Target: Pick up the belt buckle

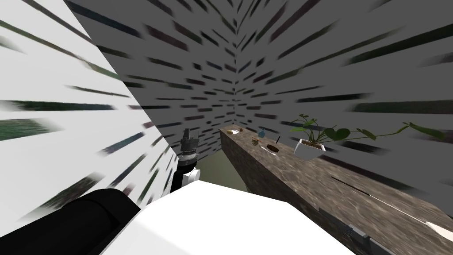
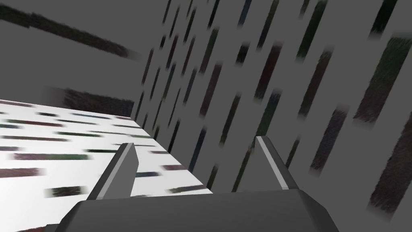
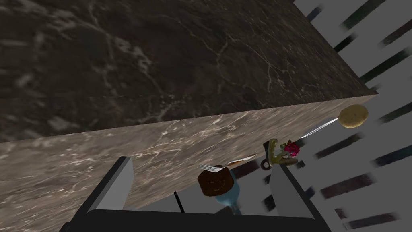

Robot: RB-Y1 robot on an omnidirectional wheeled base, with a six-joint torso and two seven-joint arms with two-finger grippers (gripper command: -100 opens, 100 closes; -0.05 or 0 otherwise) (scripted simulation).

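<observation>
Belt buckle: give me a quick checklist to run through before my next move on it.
1. Buckle in sight on counter: ok.
2. Right pincer open: ok.
3. Buckle centred between its fingers: not ok, it sits off by one fingertip.
4. Approach free: not ok, cake and fork lie in the gap.
5. Left pincer open, away from counter: ok.
6. Gap to buckle: cannot tell.

Belt buckle: olive-brass, red rosette, apparently lying flat on marbled counter.
</observation>
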